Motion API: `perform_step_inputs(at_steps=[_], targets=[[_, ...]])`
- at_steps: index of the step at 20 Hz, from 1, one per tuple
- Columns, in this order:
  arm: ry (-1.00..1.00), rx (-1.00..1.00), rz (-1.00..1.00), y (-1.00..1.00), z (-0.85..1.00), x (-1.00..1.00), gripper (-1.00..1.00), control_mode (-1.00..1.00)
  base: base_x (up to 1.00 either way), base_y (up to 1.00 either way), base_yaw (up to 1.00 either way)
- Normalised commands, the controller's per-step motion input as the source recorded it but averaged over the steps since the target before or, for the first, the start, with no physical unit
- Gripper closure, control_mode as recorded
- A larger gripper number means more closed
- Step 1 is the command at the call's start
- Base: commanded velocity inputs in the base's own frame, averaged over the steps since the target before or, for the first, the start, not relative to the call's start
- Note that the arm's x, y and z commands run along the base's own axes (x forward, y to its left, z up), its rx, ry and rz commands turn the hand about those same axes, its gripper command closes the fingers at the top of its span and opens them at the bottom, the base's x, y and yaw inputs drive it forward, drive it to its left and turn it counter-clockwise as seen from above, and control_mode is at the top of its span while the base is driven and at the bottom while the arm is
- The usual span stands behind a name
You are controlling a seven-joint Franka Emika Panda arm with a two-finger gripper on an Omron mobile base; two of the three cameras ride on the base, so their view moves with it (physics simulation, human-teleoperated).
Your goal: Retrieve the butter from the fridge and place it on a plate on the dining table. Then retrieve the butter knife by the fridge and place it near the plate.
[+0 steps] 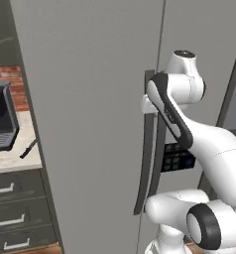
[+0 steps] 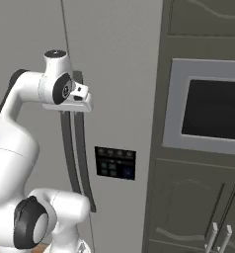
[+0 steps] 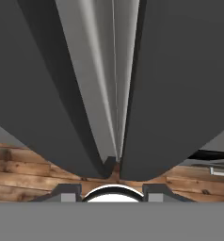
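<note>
Fridge [image 1: 90,124] closed, both doors shut, two dark curved handles [image 1: 148,144] side by side at centre seam. Gripper [image 2: 82,99] at handles' upper end; jaws' state cannot tell. Butter knife [image 1: 29,148] on counter left of fridge, beside dark object [image 1: 2,119].

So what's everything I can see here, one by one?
fridge: one, light grey, doors shut, straight ahead.
fridge handles: two, dark, curved, side by side at the door seam.
control panel: one, dark, on the right fridge door.
butter knife: one, dark, on the counter left of the fridge.
counter: one, beige top, grey drawers below.
dark cabinet: one, right of the fridge.
microwave: one, grey frame, set in that cabinet.
arm: one, white.
hand: one, at the upper handles; grip unclear.
</note>
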Motion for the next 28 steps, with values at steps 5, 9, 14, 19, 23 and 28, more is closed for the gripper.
perform_step_inputs(at_steps=[5, 9, 14, 19, 23, 28], targets=[[0.0, 0.0, 0.0, 0.0, 0.0, -0.05, -1.0, 1.0, -0.25, 0.0, 0.0], [0.0, 0.0, 0.0, 0.0, 0.0, 0.0, -1.0, 1.0, -0.51, 0.0, 0.0], [0.0, 0.0, 0.0, 0.0, 0.0, 0.0, -1.0, 1.0, -0.49, -0.01, 0.0], [0.0, 0.0, 0.0, 0.0, 0.0, 0.0, -1.0, 1.0, -0.39, -0.27, 0.0], [0.0, 0.0, 0.0, 0.0, 0.0, 0.0, -1.0, 1.0, -0.26, -0.3, 0.0], [0.0, 0.0, 0.0, 0.0, 0.0, 0.0, -1.0, 1.0, -0.11, -0.25, 0.0]])
